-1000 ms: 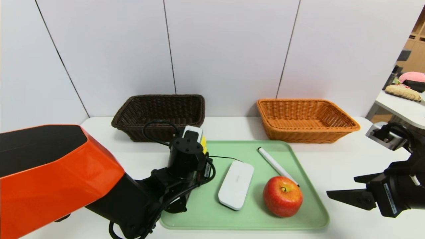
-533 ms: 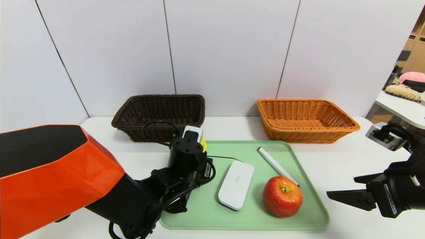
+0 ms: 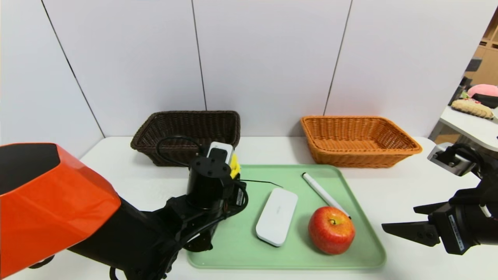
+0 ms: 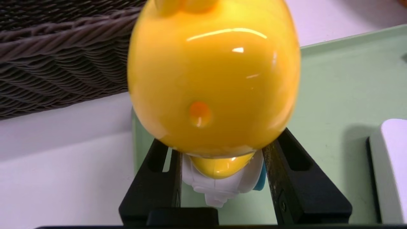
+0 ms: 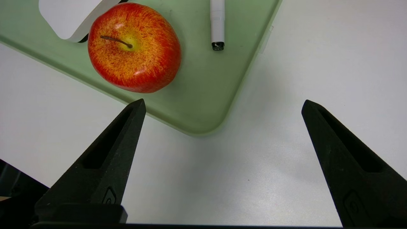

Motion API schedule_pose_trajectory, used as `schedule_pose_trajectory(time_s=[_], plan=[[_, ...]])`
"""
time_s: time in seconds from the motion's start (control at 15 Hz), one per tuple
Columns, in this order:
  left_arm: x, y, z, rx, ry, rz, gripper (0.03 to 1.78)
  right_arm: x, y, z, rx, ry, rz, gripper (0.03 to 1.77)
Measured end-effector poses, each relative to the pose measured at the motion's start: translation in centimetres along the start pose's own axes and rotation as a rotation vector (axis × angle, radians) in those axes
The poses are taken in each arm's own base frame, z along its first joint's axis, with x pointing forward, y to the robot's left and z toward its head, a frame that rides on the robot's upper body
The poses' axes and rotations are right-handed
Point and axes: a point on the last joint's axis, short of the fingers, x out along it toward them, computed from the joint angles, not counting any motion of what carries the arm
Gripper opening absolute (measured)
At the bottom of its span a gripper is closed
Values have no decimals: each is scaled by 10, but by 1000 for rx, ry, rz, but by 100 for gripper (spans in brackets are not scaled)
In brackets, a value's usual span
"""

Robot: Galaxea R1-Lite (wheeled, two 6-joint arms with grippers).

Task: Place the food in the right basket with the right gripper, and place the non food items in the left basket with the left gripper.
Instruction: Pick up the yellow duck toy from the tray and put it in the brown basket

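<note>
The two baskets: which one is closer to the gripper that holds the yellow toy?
The dark brown basket, just behind the left gripper and its yellow toy. The orange basket stands farther off, on the right.

The smooth white tabletop point(image 3: 389, 186) runs back to a pale panelled wall. Three things rest directly on it. A dark brown woven wicker basket point(image 3: 186, 134), rectangular and open-topped, stands at about eleven o'clock near the wall. An orange woven wicker basket point(image 3: 358, 140) of like shape stands at about one o'clock, well apart from the brown one. A pale green plastic tray point(image 3: 295, 249) with rounded corners lies flat at the middle of the tabletop toward six o'clock, its far edge just short of both baskets. In the right wrist view one rounded corner of the tray point(image 5: 203, 121) meets the bare white surface point(image 5: 286, 79).
</note>
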Motion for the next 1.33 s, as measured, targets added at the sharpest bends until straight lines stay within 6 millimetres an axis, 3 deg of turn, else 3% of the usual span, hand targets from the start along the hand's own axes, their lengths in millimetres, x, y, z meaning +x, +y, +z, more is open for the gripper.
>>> schedule_pose_trajectory(time_s=[0.33, 0.6, 1.0, 1.33], plan=[[-27, -3, 14, 12, -32, -51, 75, 1, 0, -1, 4, 7, 3, 170], [-49, 7, 41, 53, -56, -62, 75, 0, 0, 1, 1, -1, 2, 170], [-33, 49, 102, 8, -76, 36, 75, -1, 0, 6, -2, -22, 0, 170], [-2, 96, 135, -23, -63, 94, 75, 3, -1, 13, -11, -73, -3, 170]])
